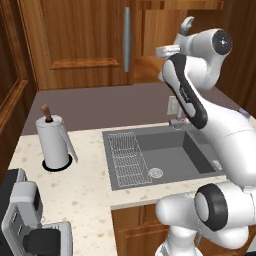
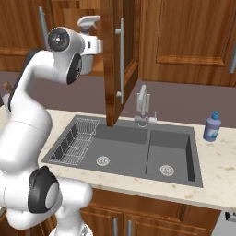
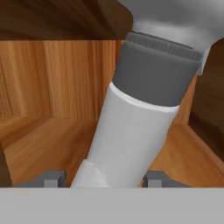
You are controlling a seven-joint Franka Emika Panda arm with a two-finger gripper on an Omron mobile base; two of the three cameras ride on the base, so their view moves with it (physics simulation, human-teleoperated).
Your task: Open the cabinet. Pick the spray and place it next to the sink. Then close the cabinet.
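The cabinet (image 2: 115, 60) is warm brown wood with grey bar handles. The spray (image 3: 135, 127) has a white body, a dark grey collar and a pale grey head. The sink (image 2: 138, 152) is dark grey, set in a speckled cream counter (image 1: 75, 195). A bottle (image 2: 212, 126) by the basin looks blue, perhaps translucent.

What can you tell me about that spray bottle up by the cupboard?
The spray bottle has a white, plastic-looking body, a dark grey ribbed collar and a pale grey trigger head on top. It is just in front of the open wall cabinet, and leans over in the hand view, though that camera rolls with the hand. The gripper has a finger on each side of its lower body; whether they press it yet is unclear. Its base is hidden.
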